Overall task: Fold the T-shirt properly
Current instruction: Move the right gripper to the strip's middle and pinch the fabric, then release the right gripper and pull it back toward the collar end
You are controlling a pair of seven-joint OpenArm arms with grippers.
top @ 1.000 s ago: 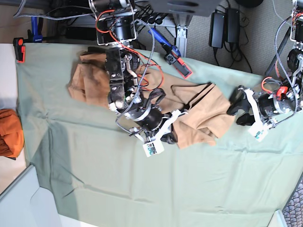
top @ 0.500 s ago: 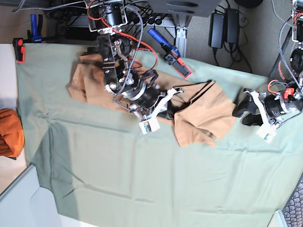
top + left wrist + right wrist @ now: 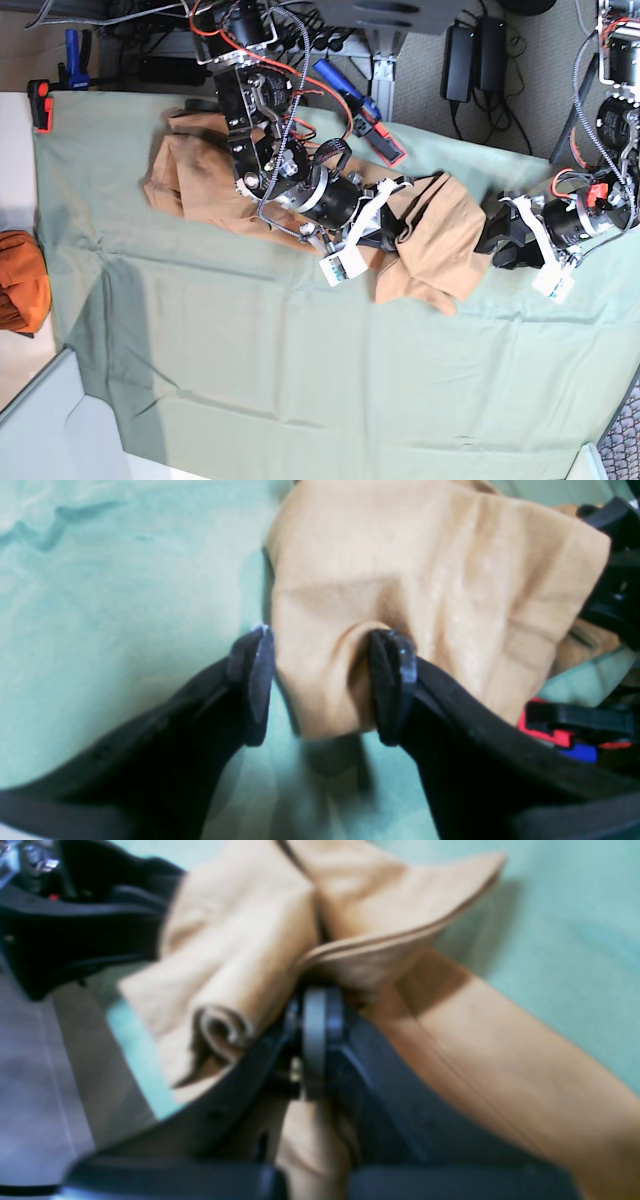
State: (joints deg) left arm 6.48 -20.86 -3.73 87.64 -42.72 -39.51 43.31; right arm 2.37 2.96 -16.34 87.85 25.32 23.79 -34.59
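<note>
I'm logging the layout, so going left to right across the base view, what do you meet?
Orange cloth bundle → pale green sheet → T-shirt → right gripper, jaws shut on the T-shirt → left gripper, jaws open.

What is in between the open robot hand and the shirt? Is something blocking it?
Nothing visible blocks it. The left gripper is open, and a corner of the T-shirt already sits between its jaws, with only the green sheet underneath. The right gripper is shut on the T-shirt on its other side.
</note>
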